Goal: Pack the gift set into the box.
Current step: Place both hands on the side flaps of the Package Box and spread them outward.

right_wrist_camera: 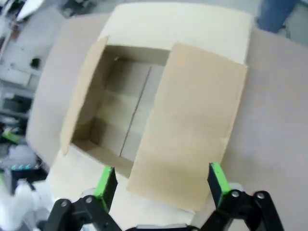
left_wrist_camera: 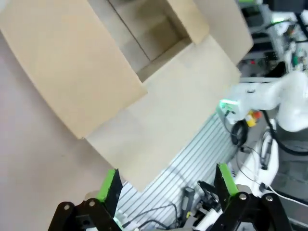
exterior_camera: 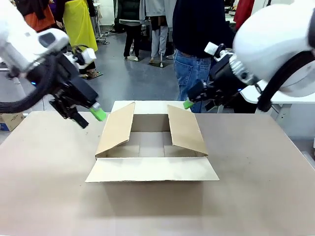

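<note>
The brown cardboard box (exterior_camera: 151, 147) sits open in the middle of the table, its front and back flaps spread and its side flaps leaning partly over the opening, and nothing lies inside it. The box (left_wrist_camera: 144, 53) also lies below my left gripper, and the box (right_wrist_camera: 144, 115) below my right. My left gripper (exterior_camera: 91, 117) hangs above the table to the left of the box, open and empty; its fingers (left_wrist_camera: 109, 186) stand wide apart. My right gripper (exterior_camera: 189, 103) hovers over the box's near right corner, open and empty, fingers (right_wrist_camera: 217, 179) wide. The gift set is out of view.
A person in jeans (exterior_camera: 189, 69) stands at the far side of the table behind the box. A small cardboard box (exterior_camera: 11, 120) sits on the floor at the left. Bare table surface (exterior_camera: 256, 187) surrounds the box.
</note>
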{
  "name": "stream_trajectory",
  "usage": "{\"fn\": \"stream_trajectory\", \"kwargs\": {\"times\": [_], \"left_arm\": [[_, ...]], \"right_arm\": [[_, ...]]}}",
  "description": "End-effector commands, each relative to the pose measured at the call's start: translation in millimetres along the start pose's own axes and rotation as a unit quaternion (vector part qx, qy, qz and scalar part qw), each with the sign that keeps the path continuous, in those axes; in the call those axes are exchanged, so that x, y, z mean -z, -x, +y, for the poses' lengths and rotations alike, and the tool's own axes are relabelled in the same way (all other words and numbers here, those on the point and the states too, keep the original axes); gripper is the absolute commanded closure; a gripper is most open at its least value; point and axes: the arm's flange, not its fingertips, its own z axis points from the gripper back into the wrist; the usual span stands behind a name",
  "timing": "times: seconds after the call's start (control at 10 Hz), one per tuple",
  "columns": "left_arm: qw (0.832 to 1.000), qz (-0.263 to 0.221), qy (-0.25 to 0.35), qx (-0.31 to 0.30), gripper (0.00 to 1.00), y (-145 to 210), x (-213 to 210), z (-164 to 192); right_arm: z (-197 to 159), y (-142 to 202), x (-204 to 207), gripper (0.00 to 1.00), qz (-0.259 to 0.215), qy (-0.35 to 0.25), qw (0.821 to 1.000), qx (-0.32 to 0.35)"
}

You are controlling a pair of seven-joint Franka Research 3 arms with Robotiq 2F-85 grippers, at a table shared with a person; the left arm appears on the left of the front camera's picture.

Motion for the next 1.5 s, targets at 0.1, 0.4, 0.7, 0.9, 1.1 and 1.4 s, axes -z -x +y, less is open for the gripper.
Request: {"fn": "stream_trajectory", "kwargs": {"times": [0.1, 0.4, 0.7, 0.9, 1.1, 1.4], "left_arm": [[0.995, 0.019, -0.084, -0.057, 0.0, -36.3, 18.4, -24.9], [0.964, 0.003, -0.179, -0.195, 0.0, -92.2, 41.8, -17.1], [0.949, -0.009, -0.224, -0.223, 0.0, -125.0, 59.9, -17.9], [0.949, 0.0, -0.228, -0.219, 0.0, -133.1, 71.7, -23.2], [0.936, 0.013, -0.28, -0.215, 0.0, -137.0, 91.2, -28.0], [0.909, 0.003, -0.344, -0.236, 0.0, -139.3, 113.5, -27.5]], "right_arm": [[18.2, -14.1, 19.7, 0.0, 0.028, 0.021, 0.998, 0.047], [11.4, -3.9, 28.2, 0.0, 0.025, 0.025, 0.998, 0.048], [14.7, 16.4, 11.2, 0.0, 0.077, -0.054, 0.995, 0.019], [19.4, 7.6, 23.0, 0.0, 0.069, -0.018, 0.997, 0.028], [19.4, 7.6, 23.0, 0.0, 0.069, -0.018, 0.997, 0.028], [19.4, 7.6, 23.0, 0.0, 0.069, -0.018, 0.997, 0.028]]}}
